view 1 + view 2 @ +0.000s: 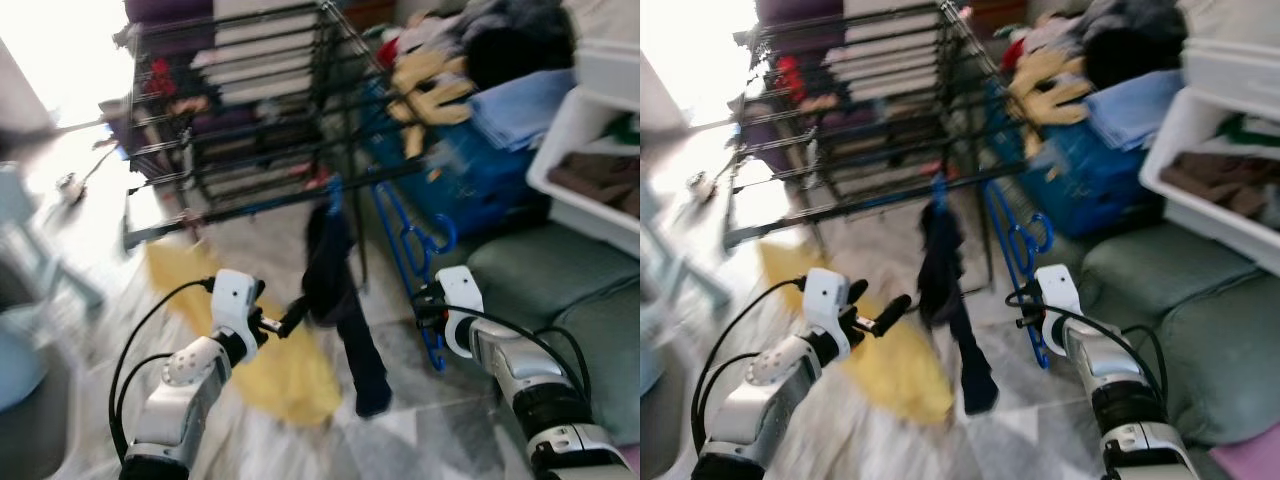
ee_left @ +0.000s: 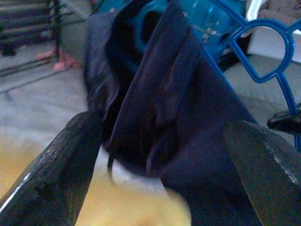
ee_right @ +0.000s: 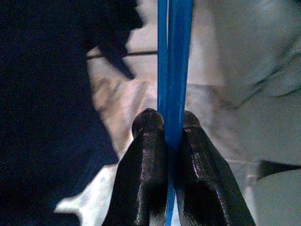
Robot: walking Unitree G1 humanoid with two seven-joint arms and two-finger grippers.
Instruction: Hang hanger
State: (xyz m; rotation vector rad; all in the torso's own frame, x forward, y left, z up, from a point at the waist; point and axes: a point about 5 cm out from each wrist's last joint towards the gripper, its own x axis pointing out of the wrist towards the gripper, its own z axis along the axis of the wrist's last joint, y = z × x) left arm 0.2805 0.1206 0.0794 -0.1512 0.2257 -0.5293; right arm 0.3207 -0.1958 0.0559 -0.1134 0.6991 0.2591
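The right hand [image 3: 165,125] pinches the thin blue plastic hanger [image 1: 408,240], black fingers pressed flat on its bar; the hanger's looped top reaches up toward 12 o'clock, just beside the lowest rail of the dark metal drying rack [image 1: 250,120]. The left hand [image 2: 155,155] is spread, its fingers either side of the limp dark cloth [image 1: 340,290] hanging from that rail. Yellow fabric [image 1: 270,360] hangs above the pale tiled floor [image 1: 400,420]. A grey-green cushion [image 1: 560,280] lies at 3 o'clock.
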